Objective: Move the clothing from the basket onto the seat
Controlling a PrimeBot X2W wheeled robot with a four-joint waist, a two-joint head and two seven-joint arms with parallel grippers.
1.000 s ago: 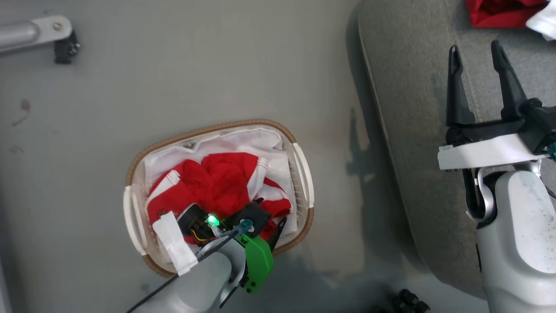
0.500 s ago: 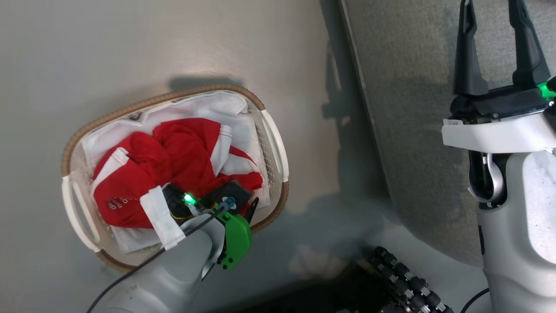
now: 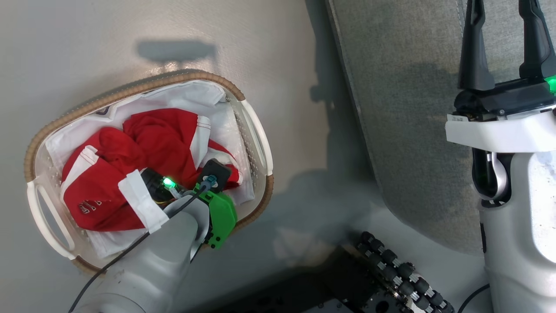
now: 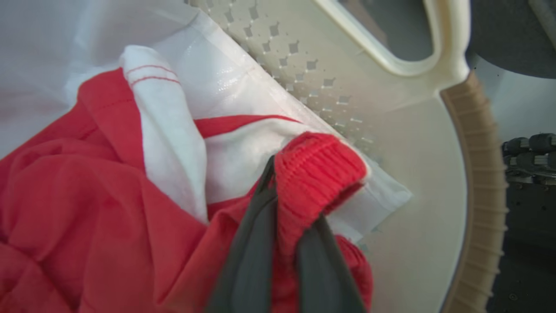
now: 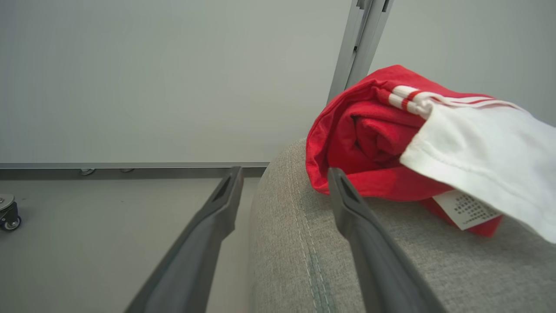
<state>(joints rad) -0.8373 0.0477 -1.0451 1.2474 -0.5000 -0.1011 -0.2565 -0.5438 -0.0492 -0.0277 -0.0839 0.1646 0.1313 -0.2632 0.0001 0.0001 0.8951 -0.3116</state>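
Two garments in play, and they're split: the jersey (image 5: 360,130) lies on the seat (image 5: 391,261), near its rounded edge, while the other red garment (image 3: 160,130) is bunched in the basket (image 3: 182,76) down on the floor (image 3: 130,34), well apart from the seat. And the left gripper (image 4: 292,195) is in the basket, fingers pinched tight on a ribbed red hem (image 4: 319,169), close to the perforated side wall. Over at the seat edge the right gripper (image 5: 284,174) hangs with its fingers spread wide, holding nothing.

Now the danger. That's a thin bite, on a fold of hem only, and I'd say the weight of the cloth could pull it free on the lift. White cloth sits right under the pinch, and I can't tell whether it's trim or the liner (image 4: 243,82). If it's liner, it comes up too, and a light basket may tip or drag along. Trailing cloth could also catch the rim on the way across.
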